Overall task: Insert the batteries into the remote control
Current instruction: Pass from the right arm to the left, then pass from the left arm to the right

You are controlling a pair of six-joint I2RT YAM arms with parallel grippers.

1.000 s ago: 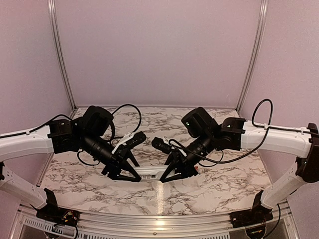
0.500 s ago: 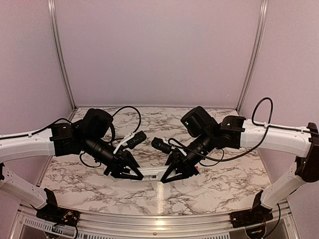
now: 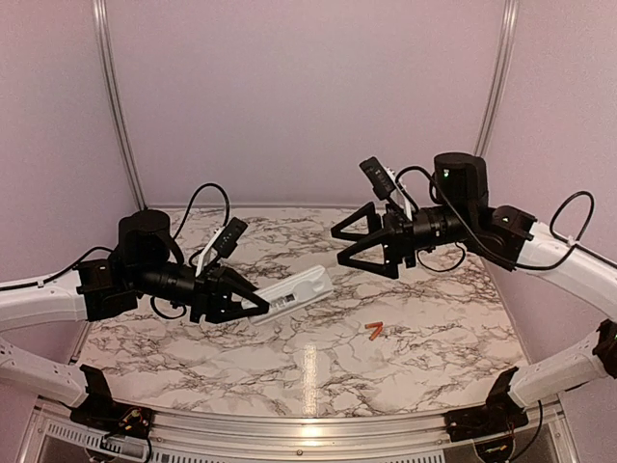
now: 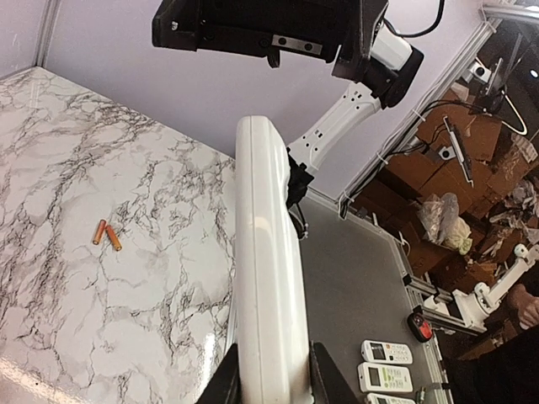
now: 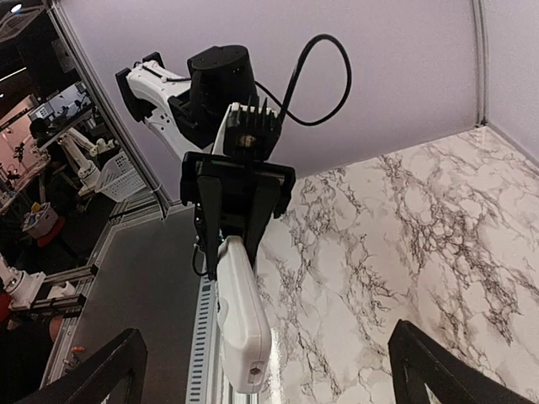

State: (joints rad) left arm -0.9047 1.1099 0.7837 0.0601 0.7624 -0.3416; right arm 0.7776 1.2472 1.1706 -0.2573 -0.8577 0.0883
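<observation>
The white remote control (image 3: 295, 290) hangs above the marble table, gripped at one end by my left gripper (image 3: 253, 304), which is shut on it. Its long rounded edge (image 4: 265, 278) faces the left wrist camera, with the fingers (image 4: 324, 383) pressed on both sides. Two orange batteries (image 3: 374, 332) lie side by side on the table, right of the remote and touching nothing (image 4: 107, 236). My right gripper (image 3: 347, 246) is raised at the back right, wide open and empty, pointing toward the remote (image 5: 240, 324).
The marble tabletop (image 3: 434, 347) ends at a metal rail (image 3: 308, 432) at the near edge. Lilac walls close the back and sides. Beyond the table edge, on the grey floor, several other remotes (image 4: 383, 366) lie.
My right gripper has opened, let go of the remote and lifted away up and right. The left arm rose a little with the remote. The batteries now show on the table.
</observation>
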